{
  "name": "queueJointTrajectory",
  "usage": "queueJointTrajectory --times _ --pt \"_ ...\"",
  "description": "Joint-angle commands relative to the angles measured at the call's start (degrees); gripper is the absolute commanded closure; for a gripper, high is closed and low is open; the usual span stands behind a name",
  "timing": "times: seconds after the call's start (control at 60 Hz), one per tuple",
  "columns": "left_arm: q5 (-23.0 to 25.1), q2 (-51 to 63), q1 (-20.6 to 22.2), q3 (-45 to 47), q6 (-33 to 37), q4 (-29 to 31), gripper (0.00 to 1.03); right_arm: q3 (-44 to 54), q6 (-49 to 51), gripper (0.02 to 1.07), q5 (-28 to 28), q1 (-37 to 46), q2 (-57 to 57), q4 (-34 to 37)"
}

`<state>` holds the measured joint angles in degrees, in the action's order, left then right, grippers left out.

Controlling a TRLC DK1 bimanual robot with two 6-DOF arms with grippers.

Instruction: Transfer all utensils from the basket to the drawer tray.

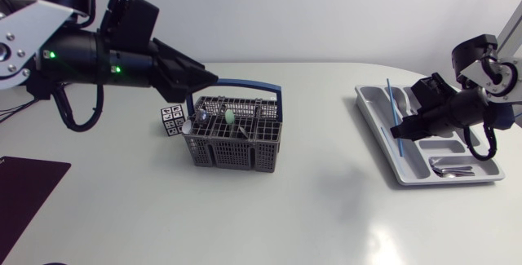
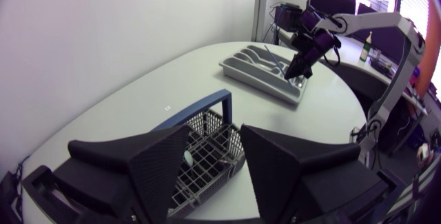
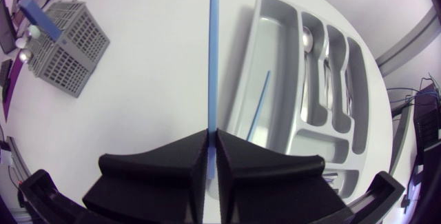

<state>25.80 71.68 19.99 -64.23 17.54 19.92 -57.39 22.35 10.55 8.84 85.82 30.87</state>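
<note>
Fingers of my right gripper (image 3: 212,133) are clenched on a thin blue stick (image 3: 211,52). They pinch its near end from both sides, and the rest runs straight out ahead of the tips. Just beside the stick, past the fingertips, lies the grey drawer tray (image 3: 324,141). Its narrow compartments hold a spoon (image 3: 306,38) and other metal cutlery. A finer blue line shows in the tray's long compartment, but I cannot tell whether it is a second stick or a reflection. On the head camera this gripper is at the right of the frame, over the tray's left rim, and the stick slants over the long compartment beside that rim.

Well apart from the tray, near the middle of the frame, stands the grey basket (image 1: 232,147) with its blue handle (image 1: 253,84) upright. A green-tipped utensil (image 1: 231,117) and a white one (image 1: 188,125) stick out of its cells. My left gripper (image 1: 214,77) hangs above the basket's left side with its fingers released and nothing between them. Through the left wrist camera the basket's grid shows in the gap under the two wedges.

A small cube (image 1: 172,120) stands just beside the basket's left wall. Its faces carry black-and-white square patterns, and I can't make out any lettering on them. A dark mat (image 1: 24,192) lies at the lower left of the frame. I see no readable print on the tray or the basket.
</note>
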Motion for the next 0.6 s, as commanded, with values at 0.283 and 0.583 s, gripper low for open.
queueJointTrajectory --times 0.283,0.583 --pt "-3.8 -3.5 2.0 7.3 11.9 0.5 0.49 -3.4 -1.7 0.99 -6.1 4.3 12.2 -4.9" --pt "-5.0 -3.5 2.4 9.9 12.1 0.3 0.49 -2.1 -2.4 0.40 -6.7 3.6 11.6 -5.6"
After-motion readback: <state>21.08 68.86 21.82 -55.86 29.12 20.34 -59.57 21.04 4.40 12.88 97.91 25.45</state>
